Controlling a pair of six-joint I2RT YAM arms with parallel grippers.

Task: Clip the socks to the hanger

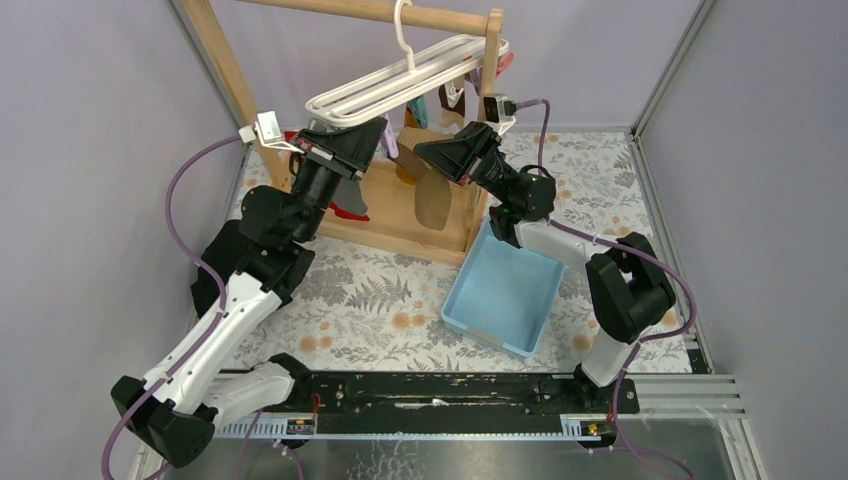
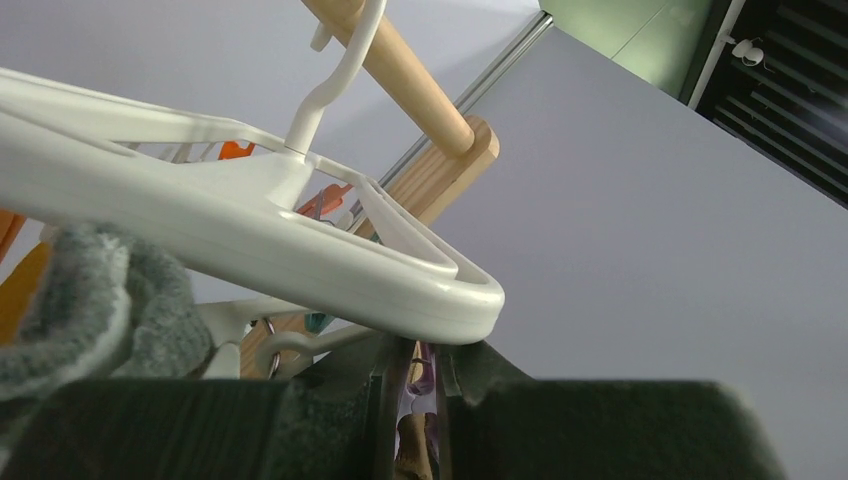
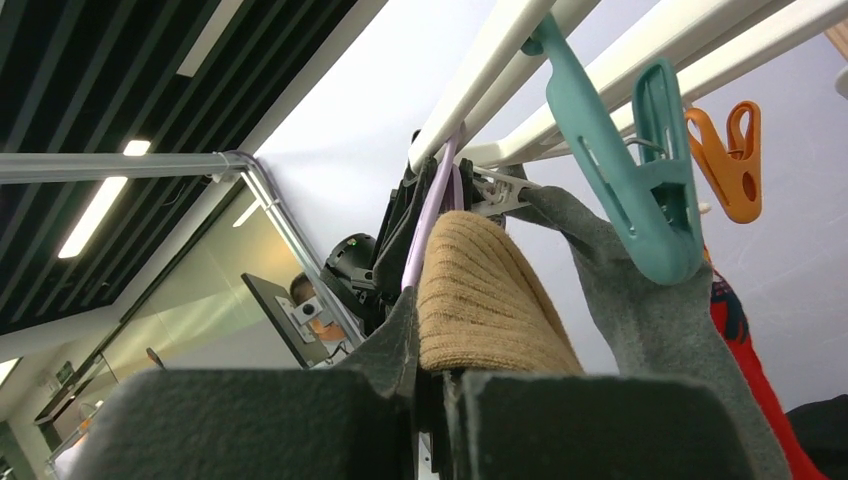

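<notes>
Right gripper [image 3: 430, 400] clamps the tan sock [image 3: 480, 300] beneath the hanger [image 3: 500, 50]; left gripper [image 2: 415, 400] has fingers nearly meeting, hold unclear; blue bin [image 1: 505, 290] sits beside the right arm.

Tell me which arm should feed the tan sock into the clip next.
Right: the right claw grips the tan sock just beneath the hanger; the left claw is busy pinching the lilac clip.

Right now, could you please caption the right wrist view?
Right gripper holds a tan sock beside the hanger's lilac clip.
</notes>
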